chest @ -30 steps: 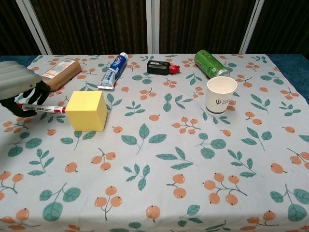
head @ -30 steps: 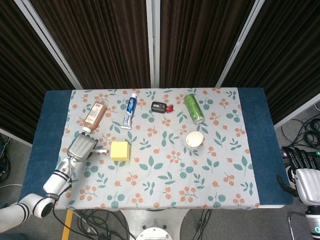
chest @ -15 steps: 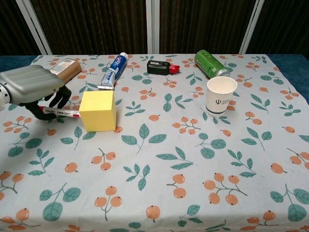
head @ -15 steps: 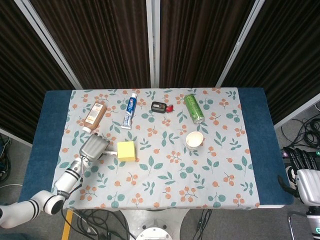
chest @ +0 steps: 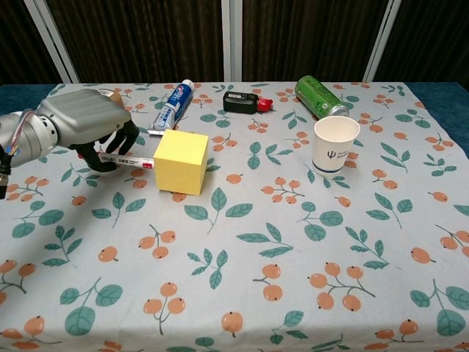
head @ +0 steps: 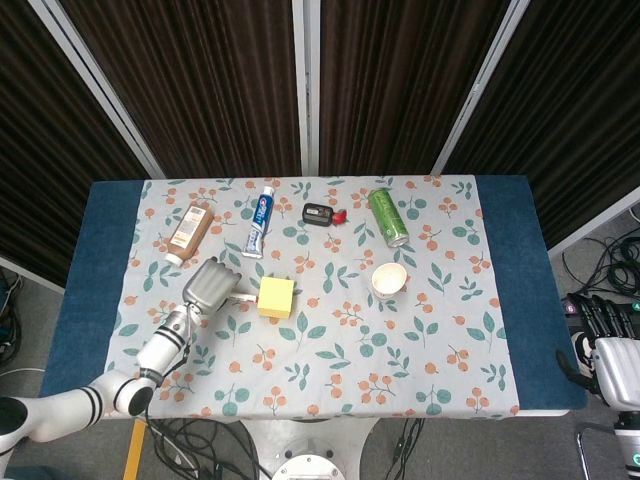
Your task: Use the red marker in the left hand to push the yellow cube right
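Left hand (chest: 84, 126) had its fingers (chest: 110, 143) curled round the red marker (chest: 126, 159), gripping it low over the table (chest: 308, 242), w/ the marker tip touching the left face of the yellow cube (chest: 181, 161). Cube sat left of center on the floral cloth, lots of open cloth to its right before the white paper cup (chest: 336, 143). Cup stood upright, looked empty inside. Green can (chest: 320, 97) lay on its side behind the cup; toothpaste tube (chest: 171, 107) just behind the cube. Right hand (head: 607, 345) was off past the table's right edge, holding nothing, but couldn't tell how far open the fingers were. Dark curtains behind.
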Action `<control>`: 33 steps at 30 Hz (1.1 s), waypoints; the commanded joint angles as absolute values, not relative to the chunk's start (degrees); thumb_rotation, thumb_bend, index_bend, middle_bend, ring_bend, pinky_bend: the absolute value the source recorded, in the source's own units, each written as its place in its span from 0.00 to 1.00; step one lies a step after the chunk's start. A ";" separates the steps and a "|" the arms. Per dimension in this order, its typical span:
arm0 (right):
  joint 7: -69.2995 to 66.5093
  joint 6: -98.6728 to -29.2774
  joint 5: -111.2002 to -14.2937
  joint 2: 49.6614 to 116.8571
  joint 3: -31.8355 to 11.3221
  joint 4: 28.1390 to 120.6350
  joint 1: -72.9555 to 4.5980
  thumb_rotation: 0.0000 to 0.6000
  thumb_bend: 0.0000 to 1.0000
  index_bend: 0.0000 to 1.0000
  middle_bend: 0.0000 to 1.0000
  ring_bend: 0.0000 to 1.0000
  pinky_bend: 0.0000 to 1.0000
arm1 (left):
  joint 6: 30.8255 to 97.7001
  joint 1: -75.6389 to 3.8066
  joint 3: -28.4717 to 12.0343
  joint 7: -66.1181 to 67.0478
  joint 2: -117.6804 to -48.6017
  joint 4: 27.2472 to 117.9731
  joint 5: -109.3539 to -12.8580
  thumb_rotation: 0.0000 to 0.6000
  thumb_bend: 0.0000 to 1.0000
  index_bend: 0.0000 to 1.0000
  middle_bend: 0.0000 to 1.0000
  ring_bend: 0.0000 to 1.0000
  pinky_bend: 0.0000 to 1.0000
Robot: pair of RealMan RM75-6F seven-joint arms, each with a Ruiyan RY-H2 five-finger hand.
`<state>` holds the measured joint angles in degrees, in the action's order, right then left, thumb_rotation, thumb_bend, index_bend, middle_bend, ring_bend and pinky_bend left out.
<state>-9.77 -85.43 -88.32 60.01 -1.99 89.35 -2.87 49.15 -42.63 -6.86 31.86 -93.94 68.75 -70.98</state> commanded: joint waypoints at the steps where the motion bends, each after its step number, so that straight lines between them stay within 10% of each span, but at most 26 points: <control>1: -9.89 -85.46 -88.28 59.98 -1.96 89.27 -2.80 1.00 0.27 0.03 0.10 0.00 0.00 | 48.26 -43.76 -7.57 32.92 -94.75 68.90 -69.82 1.00 0.38 0.71 0.76 0.57 0.49; 33: -11.28 -85.58 -87.71 59.73 -2.02 88.16 -2.32 1.00 0.27 0.03 0.10 0.00 0.00 | 45.55 -55.08 -11.03 42.67 -104.68 66.30 -60.14 1.00 0.38 0.71 0.76 0.57 0.49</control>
<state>-11.27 -85.57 -87.72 59.73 -2.02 88.16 -2.33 45.61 -54.88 -10.94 42.51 -104.48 66.45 -60.34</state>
